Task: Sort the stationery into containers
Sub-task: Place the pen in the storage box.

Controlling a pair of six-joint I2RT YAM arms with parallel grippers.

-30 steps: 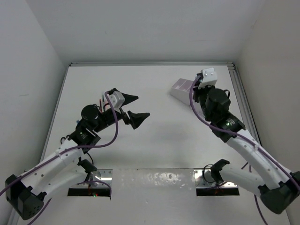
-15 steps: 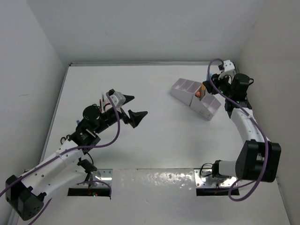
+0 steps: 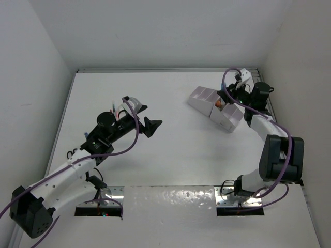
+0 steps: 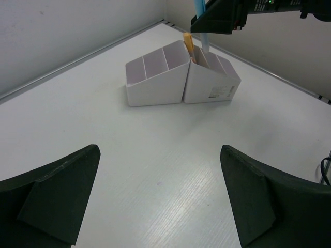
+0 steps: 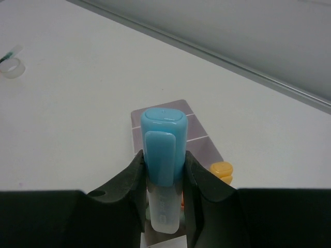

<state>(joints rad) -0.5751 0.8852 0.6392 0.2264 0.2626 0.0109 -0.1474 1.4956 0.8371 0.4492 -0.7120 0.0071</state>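
The white organiser with lilac-lined compartments stands at the far right of the table; it also shows in the left wrist view and the right wrist view. My right gripper is shut on a blue-capped marker, held upright just above the organiser. In the top view the right gripper hovers over the organiser's middle compartments. An orange item stands in one compartment. My left gripper is open and empty above bare table, well left of the organiser.
A clear tape ring lies on the table far from the organiser. Thin red and dark items lie partly hidden behind my left arm. Walls close the table at the back and on both sides.
My right arm has swung aside and lowered the blue-capped marker towards the organiser, uncovering it. My left gripper has shifted slightly and stays open.
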